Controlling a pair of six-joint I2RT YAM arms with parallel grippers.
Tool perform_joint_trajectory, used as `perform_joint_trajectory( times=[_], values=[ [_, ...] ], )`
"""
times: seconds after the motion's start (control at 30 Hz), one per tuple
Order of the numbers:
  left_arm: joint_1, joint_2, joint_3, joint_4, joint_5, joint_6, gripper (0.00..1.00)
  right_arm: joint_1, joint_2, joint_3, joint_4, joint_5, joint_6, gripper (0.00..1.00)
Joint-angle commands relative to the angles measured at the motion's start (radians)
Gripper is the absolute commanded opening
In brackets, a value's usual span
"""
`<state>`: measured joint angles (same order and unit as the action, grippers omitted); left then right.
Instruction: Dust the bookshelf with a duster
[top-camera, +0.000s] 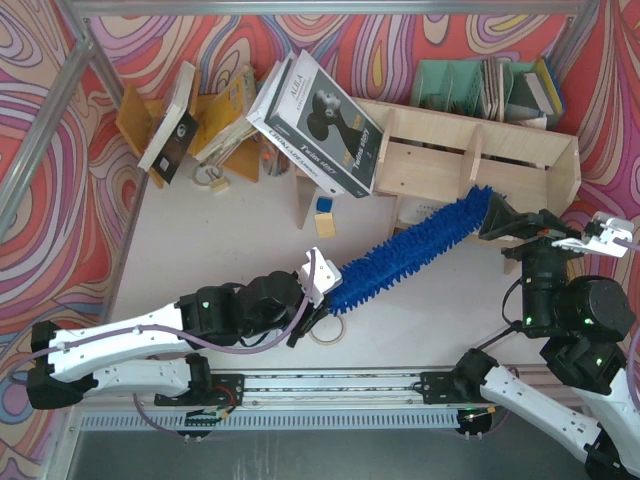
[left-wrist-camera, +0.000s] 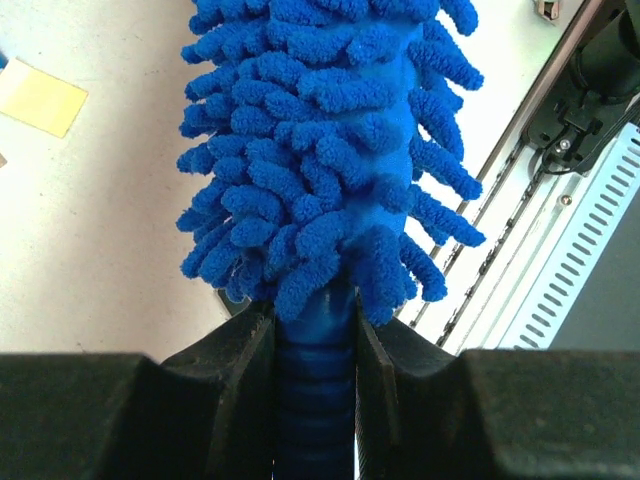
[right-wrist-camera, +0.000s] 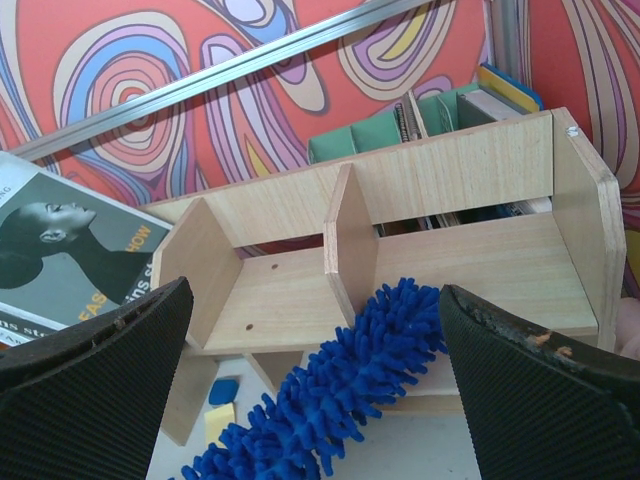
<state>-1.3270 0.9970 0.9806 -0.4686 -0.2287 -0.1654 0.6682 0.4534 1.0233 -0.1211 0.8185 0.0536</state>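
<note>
The blue fluffy duster (top-camera: 415, 245) stretches diagonally from my left gripper up to the pale plywood bookshelf (top-camera: 450, 150). My left gripper (top-camera: 322, 285) is shut on the duster's dark blue handle (left-wrist-camera: 315, 400), with the bristles (left-wrist-camera: 320, 130) fanning out just beyond the fingers. In the right wrist view the duster's tip (right-wrist-camera: 400, 320) lies on the bookshelf's board (right-wrist-camera: 480, 270), just right of the middle divider. My right gripper (top-camera: 492, 220) is open wide and empty, hovering close in front of the shelf, with the duster's tip (right-wrist-camera: 315, 350) seen between its fingers.
Large magazines (top-camera: 320, 125) lean on the shelf's left end. A green file organizer (top-camera: 470, 85) stands behind it, and an orange book rack (top-camera: 225, 120) with books at the back left. A tape roll (top-camera: 328, 332) lies by my left gripper. Small yellow and blue pieces (top-camera: 324, 210) lie under the shelf.
</note>
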Motion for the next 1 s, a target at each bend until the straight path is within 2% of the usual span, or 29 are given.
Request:
perform_joint_trajectory(
  times=[0.0,0.3,0.4,0.5,0.8,0.97],
  values=[
    [0.004,0.042,0.004,0.032,-0.005,-0.02,0.0,0.001,0.008,0.0,0.018,0.008,0.015,0.99],
    [0.003,0.253,0.134,0.188,0.074,0.003,0.0,0.002,-0.013,-0.02,0.012,0.02,0.021,0.99],
    [0.001,0.285,0.139,0.275,0.096,-0.001,0.0,0.002,-0.005,-0.016,0.007,0.015,0.022,0.99],
    [-0.001,0.306,0.158,0.281,0.114,-0.004,0.0,0.001,-0.002,-0.015,0.005,0.013,0.025,0.99],
    [-0.008,0.185,0.126,0.125,0.107,-0.014,0.0,0.002,-0.013,-0.032,0.003,0.021,0.026,0.99],
    [-0.01,0.087,0.088,0.049,0.054,-0.052,0.0,0.002,-0.014,-0.041,0.007,0.021,0.028,0.99]
  ],
)
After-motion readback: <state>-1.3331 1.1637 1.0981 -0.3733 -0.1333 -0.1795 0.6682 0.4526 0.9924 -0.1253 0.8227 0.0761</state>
